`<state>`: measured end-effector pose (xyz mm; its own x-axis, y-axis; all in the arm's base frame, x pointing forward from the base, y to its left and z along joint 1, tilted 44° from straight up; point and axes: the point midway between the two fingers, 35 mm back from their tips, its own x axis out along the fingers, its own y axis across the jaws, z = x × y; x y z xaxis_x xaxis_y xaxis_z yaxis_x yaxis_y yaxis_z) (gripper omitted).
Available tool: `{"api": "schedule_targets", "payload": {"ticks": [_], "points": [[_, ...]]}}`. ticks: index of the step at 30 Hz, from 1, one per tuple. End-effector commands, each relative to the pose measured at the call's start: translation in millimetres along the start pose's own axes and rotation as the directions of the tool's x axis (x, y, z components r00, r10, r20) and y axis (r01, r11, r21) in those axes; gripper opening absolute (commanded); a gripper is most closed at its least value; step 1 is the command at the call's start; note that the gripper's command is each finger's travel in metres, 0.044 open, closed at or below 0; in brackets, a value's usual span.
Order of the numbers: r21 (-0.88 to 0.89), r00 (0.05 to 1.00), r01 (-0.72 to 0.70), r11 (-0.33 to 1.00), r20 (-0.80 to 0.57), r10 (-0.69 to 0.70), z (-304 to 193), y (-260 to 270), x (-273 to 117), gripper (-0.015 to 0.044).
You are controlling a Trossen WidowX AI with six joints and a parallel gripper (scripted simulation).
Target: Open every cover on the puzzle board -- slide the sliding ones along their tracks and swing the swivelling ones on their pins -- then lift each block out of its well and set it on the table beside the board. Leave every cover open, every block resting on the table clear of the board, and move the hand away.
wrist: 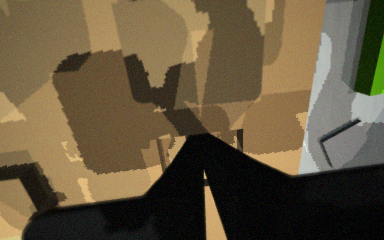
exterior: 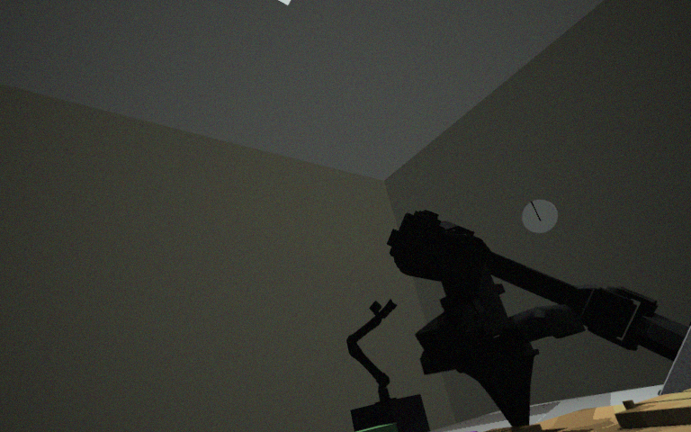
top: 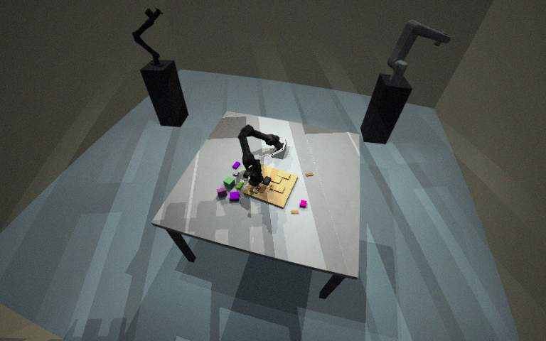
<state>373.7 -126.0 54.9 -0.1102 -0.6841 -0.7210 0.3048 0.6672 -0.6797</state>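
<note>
On the pale table (top: 330, 224), the puzzle board (top: 281, 199) (exterior: 657, 418) (wrist: 285, 120) lay beneath the gripper (top: 254, 182) (exterior: 519, 423) (wrist: 200, 137), its fingers closed on nothing, presumably to push a cover rather than grasp a block.
</note>
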Motion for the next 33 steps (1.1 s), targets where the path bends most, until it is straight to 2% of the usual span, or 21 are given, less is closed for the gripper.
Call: {"api": "schedule_targets", "payload": {"ticks": [1,20,33], "points": [[-0.005,1.000,0.006,1.000,0.000,-0.006,4.8,0.2,1.1,0.0000],[-0.005,1.000,0.006,1.000,0.001,-0.006,22.7,-0.4,2.3,0.0000],[-0.005,1.000,0.005,1.000,0.001,-0.005,25.9,0.0,-13.5,0.0000]]}}
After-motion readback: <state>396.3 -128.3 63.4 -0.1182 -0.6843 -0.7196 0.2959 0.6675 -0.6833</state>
